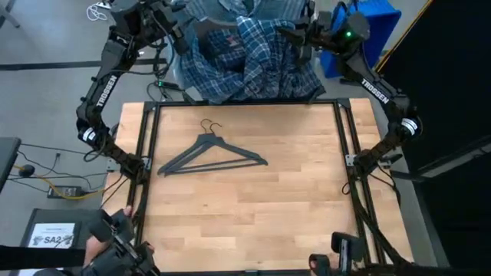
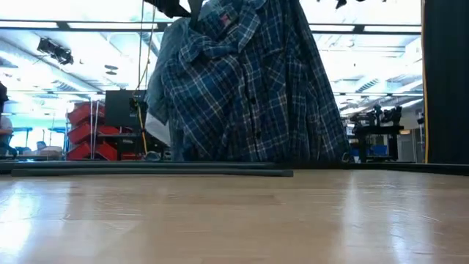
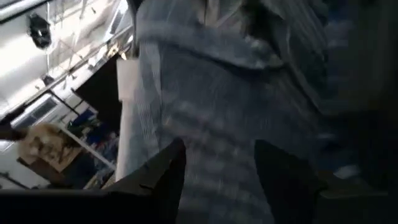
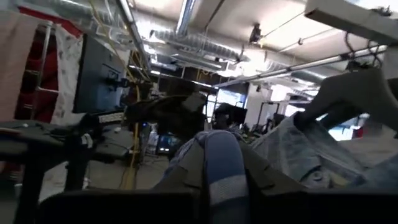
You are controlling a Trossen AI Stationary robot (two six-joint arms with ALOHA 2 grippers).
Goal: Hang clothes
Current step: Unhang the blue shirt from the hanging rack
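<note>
Both arms reach past the far edge of the wooden counter [image 1: 245, 199], where the shirts hang bunched together. The darker blue plaid shirt [image 1: 253, 65] fills the middle of the group, draping down to about the counter's far edge in the low view [image 2: 249, 95], with the light blue-grey striped shirt [image 2: 157, 81] just beside and partly behind it. The left gripper [image 1: 184, 34] sits at the upper left of the clothes; in its wrist view the two dark fingers [image 3: 168, 174] stand apart with striped fabric [image 3: 217, 124] close in front of them and nothing clamped between, so its jaws are open. The right gripper [image 1: 295, 38] is at the upper right of the clothes, and its wrist view shows blue cloth [image 4: 221, 168] bunched between its dark jaws, closed on the plaid shirt. Two dark grey hangers [image 1: 211, 157] lie overlapping on the counter, well apart from the shirts and both arms.
</note>
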